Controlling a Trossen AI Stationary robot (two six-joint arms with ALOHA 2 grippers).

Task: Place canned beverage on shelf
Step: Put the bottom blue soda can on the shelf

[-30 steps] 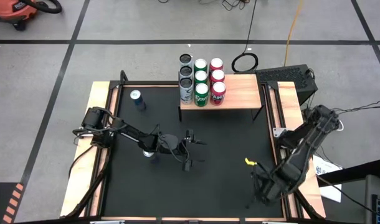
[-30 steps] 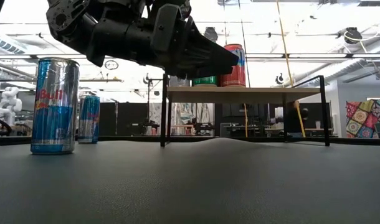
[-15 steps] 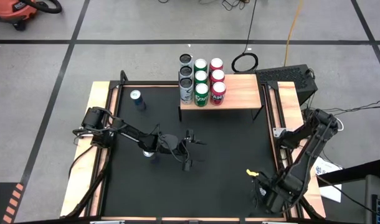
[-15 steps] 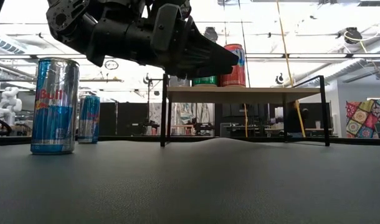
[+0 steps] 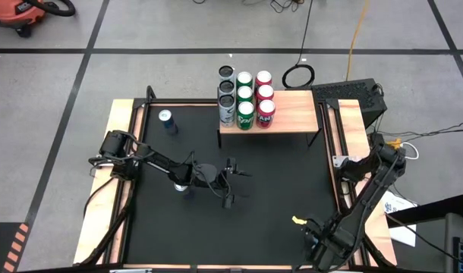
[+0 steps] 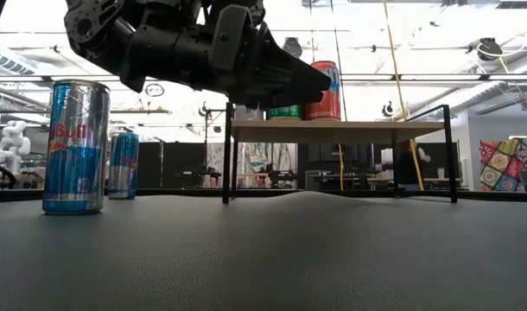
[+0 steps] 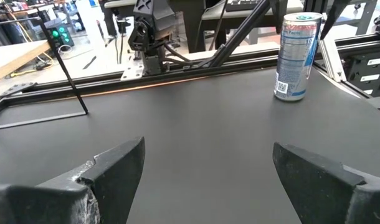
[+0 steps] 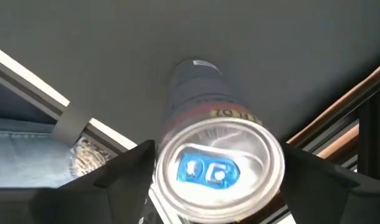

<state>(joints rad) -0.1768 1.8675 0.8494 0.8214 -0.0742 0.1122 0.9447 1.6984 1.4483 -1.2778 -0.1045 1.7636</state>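
Open around a slim silver can with a blue tab, my right gripper sits low at the table's near right corner, well apart from the shelf at the far edge, where a cluster of cans fills the plank's left part and its right part is bare. To do this well, I judge I should carry the can upright, clear the plank's height, and settle it on that bare wood. Left gripper hangs spread and empty at mid-table, with two blue cans still on the mat.

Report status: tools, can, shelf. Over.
Left tool open, empty, over table centre. Right tool open around can, near-right corner. Shelf: right half bare; nine cans crowd left.
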